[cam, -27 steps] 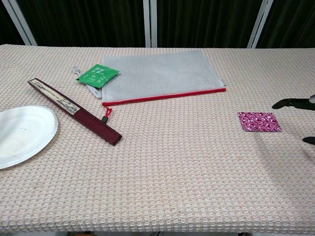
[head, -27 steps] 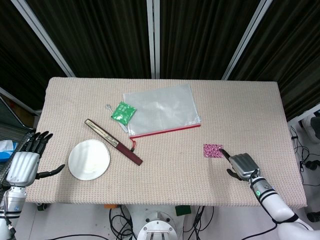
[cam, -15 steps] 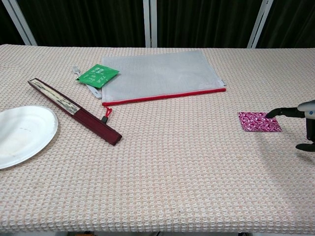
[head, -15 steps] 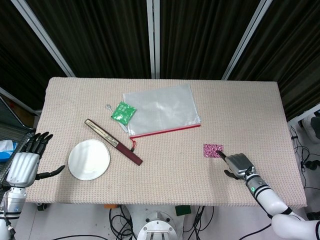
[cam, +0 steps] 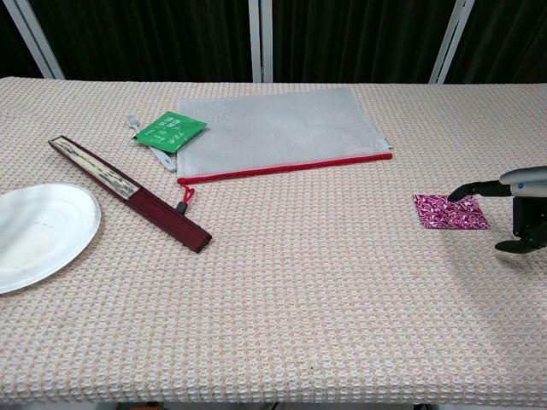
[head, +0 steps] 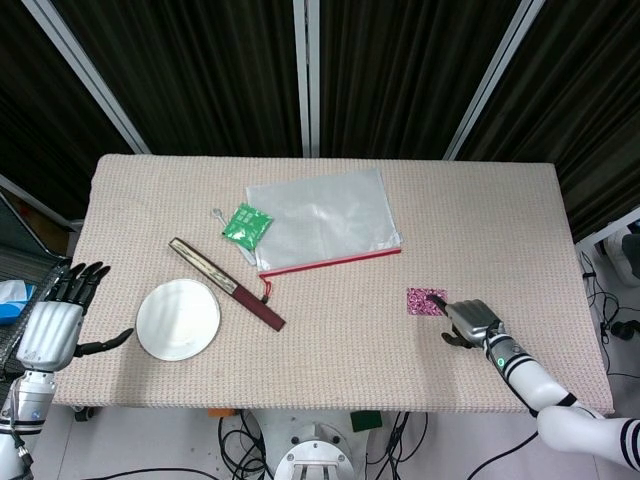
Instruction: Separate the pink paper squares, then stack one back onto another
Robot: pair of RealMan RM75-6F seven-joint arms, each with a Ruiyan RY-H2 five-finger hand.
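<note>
The worktop [head: 480, 220] is showing a beige, waffle-textured weave. The paper square [head: 425, 301] [cam: 450, 211] is showing pink with a white swirling pattern. The right hand [head: 470, 322] [cam: 520, 205] is showing silver-grey with black fingers [cam: 468, 190], and the left hand [head: 50, 325] is showing the same silver with black fingers. The zip pouch [head: 322, 216] [cam: 278, 128] is looking translucent grey-white with a red strip along one edge. The packet [head: 246, 226] [cam: 170, 131] is showing green with white markings. The folded fan [head: 226, 282] [cam: 128, 191] is showing dark maroon with a pale patterned strip. The plate [head: 178, 319] [cam: 34, 235] is looking plain white. Behind, black curtains [head: 210, 70] are hanging between pale grey frame bars.
</note>
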